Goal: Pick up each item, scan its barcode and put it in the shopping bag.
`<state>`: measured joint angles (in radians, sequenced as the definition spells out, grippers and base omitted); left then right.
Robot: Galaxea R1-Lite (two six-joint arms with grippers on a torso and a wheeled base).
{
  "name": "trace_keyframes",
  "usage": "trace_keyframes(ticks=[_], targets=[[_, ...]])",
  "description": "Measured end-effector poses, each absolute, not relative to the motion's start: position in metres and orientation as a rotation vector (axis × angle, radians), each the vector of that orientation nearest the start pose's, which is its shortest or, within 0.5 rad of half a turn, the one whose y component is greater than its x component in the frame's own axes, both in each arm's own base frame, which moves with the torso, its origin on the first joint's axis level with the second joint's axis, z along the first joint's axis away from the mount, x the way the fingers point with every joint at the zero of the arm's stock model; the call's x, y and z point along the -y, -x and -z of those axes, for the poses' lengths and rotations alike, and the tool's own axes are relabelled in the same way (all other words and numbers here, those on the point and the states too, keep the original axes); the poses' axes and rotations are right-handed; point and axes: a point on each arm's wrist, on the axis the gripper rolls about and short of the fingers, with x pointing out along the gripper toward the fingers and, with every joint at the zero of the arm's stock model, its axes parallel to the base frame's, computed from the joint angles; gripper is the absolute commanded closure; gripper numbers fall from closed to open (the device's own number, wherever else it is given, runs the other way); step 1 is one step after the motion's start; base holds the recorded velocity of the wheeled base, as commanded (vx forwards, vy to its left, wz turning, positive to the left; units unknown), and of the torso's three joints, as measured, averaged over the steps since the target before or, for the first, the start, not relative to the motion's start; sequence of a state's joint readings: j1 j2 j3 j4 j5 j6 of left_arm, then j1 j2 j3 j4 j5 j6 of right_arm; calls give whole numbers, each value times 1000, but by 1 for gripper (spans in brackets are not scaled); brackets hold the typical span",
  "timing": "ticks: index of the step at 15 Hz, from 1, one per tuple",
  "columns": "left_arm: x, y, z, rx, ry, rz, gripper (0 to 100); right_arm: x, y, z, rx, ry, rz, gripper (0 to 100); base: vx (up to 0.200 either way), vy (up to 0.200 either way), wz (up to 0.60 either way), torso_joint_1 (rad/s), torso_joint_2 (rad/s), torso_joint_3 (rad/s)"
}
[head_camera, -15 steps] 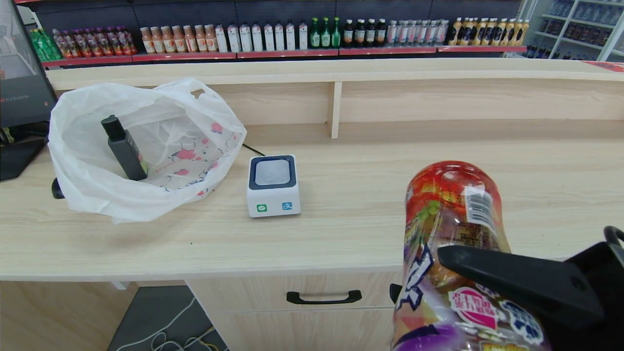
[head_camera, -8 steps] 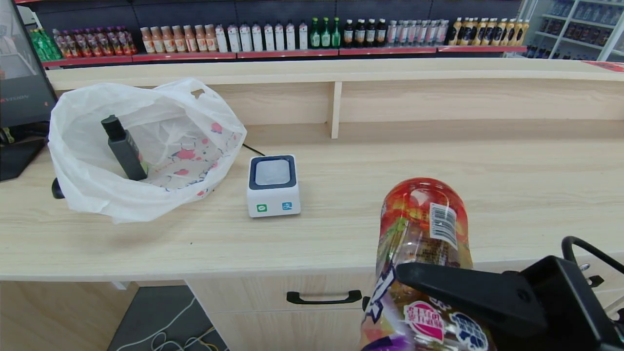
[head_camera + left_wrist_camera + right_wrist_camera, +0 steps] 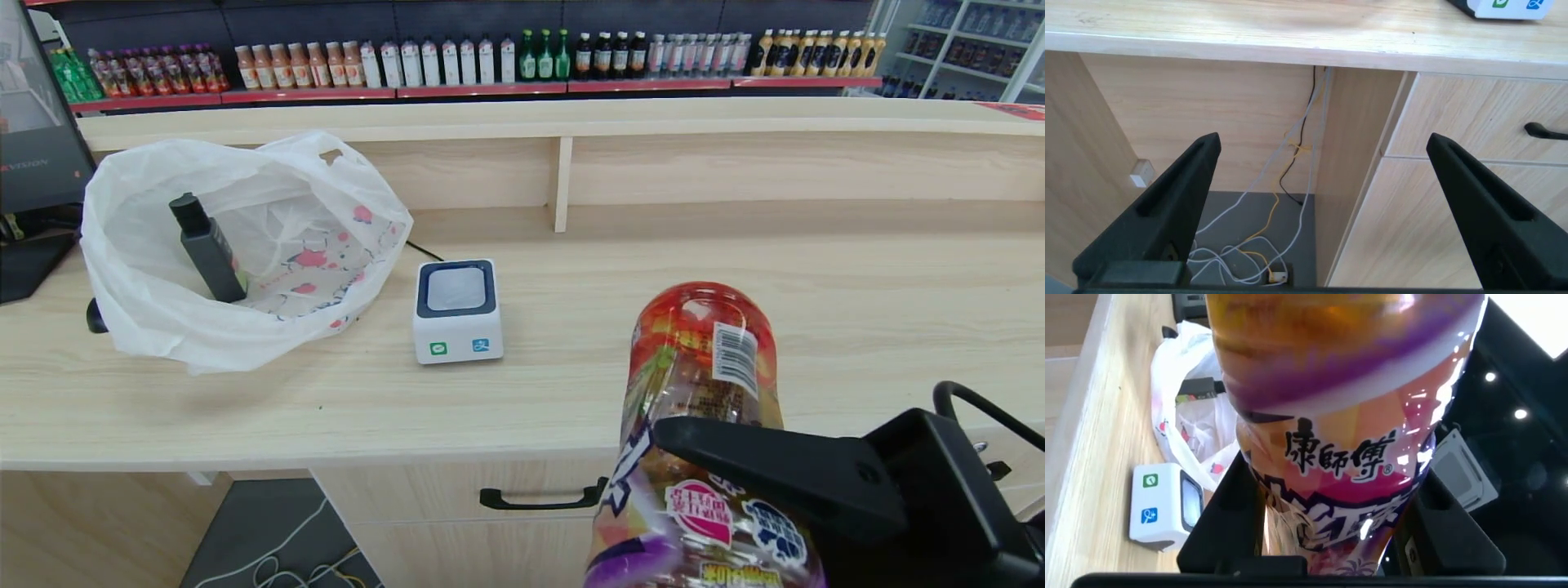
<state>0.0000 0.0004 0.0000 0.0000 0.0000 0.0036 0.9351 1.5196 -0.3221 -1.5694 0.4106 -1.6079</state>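
Head view is showing the bottle's (image 3: 694,392) barcode (image 3: 735,359), right wrist view its lettering (image 3: 1339,449). Right gripper (image 3: 637,461) is clamping it, long axis pointing forward. Left gripper (image 3: 1323,204) is gaping wide, empty.

The head camera looks from above, forward and down, on the light wooden worktop (image 3: 571,392), with shelves of drink bottles (image 3: 457,61) far behind. The left wrist camera sits in front of the worktop edge, facing the cabinet front; with the head view it shares the black drawer handle (image 3: 1545,131) and a corner of the white square scanner box (image 3: 1499,6). The right wrist camera is very near the colourful plastic drink bottle (image 3: 1339,400); with the head view it shares the scanner box and the white plastic shopping bag (image 3: 1167,376).
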Motion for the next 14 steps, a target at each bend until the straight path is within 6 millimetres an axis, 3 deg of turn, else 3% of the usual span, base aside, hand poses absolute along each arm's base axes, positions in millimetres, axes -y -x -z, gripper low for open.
trace_keyframes(ticks=[4, 6, 11, 14], targets=[[0, 23, -75, 0, -4, 0, 0, -174, -126, -208, 1249, 1107, -732, 100, 0, 0, 0, 0, 0, 0], [0, 23, -75, 0, -4, 0, 0, -163, -135, -199, 1075, 978, -820, 100, 0, 0, 0, 0, 0, 0], [0, 23, -75, 0, -4, 0, 0, -112, -158, -189, 710, 713, -775, 100, 0, 0, 0, 0, 0, 0], [0, 23, -75, 0, -4, 0, 0, -82, -151, -173, 518, 576, -728, 100, 0, 0, 0, 0, 0, 0]])
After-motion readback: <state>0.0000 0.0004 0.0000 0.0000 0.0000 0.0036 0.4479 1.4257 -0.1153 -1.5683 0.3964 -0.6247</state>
